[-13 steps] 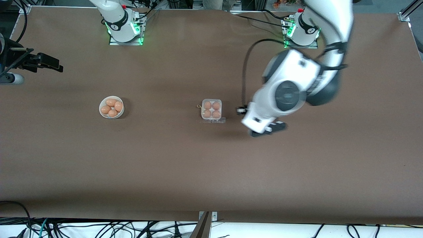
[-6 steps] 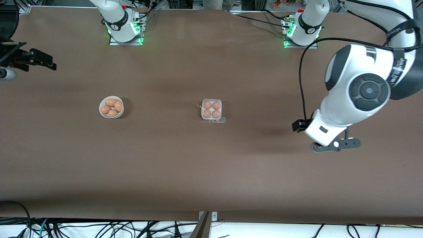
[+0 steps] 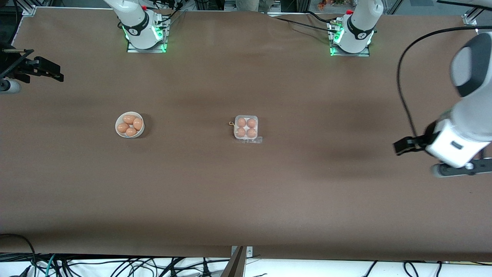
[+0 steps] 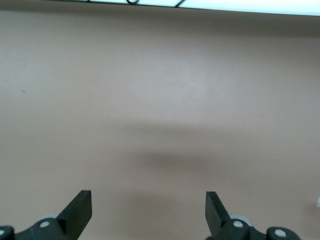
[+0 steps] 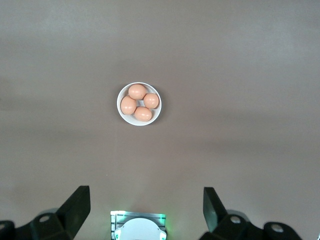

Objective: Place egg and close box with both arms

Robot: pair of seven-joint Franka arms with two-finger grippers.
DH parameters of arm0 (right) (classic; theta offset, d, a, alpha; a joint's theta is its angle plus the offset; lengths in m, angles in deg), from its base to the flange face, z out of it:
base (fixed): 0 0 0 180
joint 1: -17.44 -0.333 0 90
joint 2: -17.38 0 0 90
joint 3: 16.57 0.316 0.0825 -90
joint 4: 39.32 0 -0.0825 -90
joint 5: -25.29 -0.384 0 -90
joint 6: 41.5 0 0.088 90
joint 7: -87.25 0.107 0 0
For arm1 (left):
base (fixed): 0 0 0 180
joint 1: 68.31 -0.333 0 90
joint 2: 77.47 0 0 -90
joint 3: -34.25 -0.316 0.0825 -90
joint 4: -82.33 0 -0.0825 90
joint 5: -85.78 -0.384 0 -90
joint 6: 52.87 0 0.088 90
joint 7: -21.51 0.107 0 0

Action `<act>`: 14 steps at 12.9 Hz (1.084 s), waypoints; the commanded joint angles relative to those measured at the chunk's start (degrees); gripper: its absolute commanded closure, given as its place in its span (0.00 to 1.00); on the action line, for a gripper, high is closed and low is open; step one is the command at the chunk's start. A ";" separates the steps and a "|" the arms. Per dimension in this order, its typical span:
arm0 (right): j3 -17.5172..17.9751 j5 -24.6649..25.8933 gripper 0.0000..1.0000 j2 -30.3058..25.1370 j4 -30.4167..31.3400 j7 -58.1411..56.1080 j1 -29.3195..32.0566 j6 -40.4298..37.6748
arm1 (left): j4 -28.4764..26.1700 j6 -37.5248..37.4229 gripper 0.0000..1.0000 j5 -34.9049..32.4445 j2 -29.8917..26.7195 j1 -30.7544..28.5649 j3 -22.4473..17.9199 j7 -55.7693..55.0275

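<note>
small square clear-plastic box [image 3: 246, 129] with four brown eggs [image 3: 246, 127] in its cells, mid brown table [image 3: 246, 200], lid down over them. round white bowl [image 3: 130, 124] holding four more eggs, toward the right arm's end. left pincer [image 4: 148, 210] spread wide with nothing in it, over bare table at the left arm's end. right pincer [image 5: 146, 207] spread wide too, high above the bowl's end, empty.

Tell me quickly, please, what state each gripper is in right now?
Left gripper: open, holding nothing, over bare table at the left arm's end.
Right gripper: open, holding nothing, raised at the right arm's end.
</note>
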 commanded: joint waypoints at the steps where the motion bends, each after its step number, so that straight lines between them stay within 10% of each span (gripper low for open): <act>1: 0.88 0.54 0.00 -0.53 -0.58 -1.02 0.99 -0.24 | -5.28 0.13 0.00 -0.60 -4.58 -2.13 0.64 8.25; 8: 1.14 0.54 0.00 -0.53 -0.58 -0.93 0.99 -0.24 | -31.57 9.35 0.00 3.79 -22.16 -2.39 0.72 8.63; 14: 1.23 0.54 0.00 -0.62 -0.58 -0.84 0.99 -0.15 | -34.15 9.37 0.00 5.29 -25.26 -2.57 0.72 8.98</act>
